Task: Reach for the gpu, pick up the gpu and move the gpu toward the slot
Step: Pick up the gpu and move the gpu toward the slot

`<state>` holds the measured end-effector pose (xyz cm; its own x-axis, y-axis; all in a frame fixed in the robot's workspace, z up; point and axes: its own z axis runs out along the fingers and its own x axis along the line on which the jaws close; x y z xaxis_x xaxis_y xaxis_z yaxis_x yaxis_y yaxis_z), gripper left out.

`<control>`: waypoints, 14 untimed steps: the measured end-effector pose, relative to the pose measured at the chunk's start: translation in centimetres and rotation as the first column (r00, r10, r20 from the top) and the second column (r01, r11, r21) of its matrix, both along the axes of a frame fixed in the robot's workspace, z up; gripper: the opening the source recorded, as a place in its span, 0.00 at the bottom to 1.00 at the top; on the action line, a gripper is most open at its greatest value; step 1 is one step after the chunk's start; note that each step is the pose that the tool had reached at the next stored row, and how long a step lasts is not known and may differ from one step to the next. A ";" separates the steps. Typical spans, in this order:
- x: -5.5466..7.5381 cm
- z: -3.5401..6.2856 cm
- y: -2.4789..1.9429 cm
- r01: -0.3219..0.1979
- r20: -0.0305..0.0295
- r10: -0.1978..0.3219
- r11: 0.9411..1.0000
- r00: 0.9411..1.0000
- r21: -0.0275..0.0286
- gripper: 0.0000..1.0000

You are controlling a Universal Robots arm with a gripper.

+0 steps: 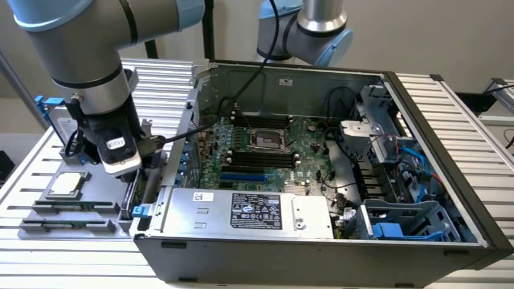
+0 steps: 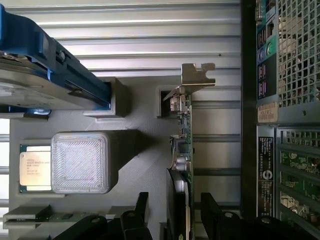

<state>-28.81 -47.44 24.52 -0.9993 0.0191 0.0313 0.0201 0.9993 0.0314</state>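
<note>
My jaws are released, one on each side of the gpu (image 2: 183,145), and as far as the wrist view shows neither one presses on it. The gpu stands on its long edge in a slot of the grey tray (image 2: 137,165), its metal bracket (image 2: 198,75) at the end away from me. In the same tray lie a processor (image 2: 34,167), two memory sticks (image 1: 71,206) and a hard drive with blue rails (image 2: 55,75). The tray rests on the slatted surface (image 1: 482,150), just beside the open computer case (image 1: 305,265), on the exterior view's left. My arm (image 1: 88,66) hangs over the tray, outside the case.
</note>
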 end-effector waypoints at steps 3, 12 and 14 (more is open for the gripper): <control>0.0 -0.04 -0.03 0.008 -0.002 -0.008 1.000 1.000 0.000 0.54; 0.2 -0.14 -0.21 0.032 -0.008 -0.032 0.999 0.999 0.000 0.54; 0.3 -0.14 -0.24 0.037 -0.009 -0.037 0.999 0.999 0.000 0.54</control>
<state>-28.56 -47.69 24.38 -0.9976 0.0564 0.0406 0.0577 0.9979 0.0309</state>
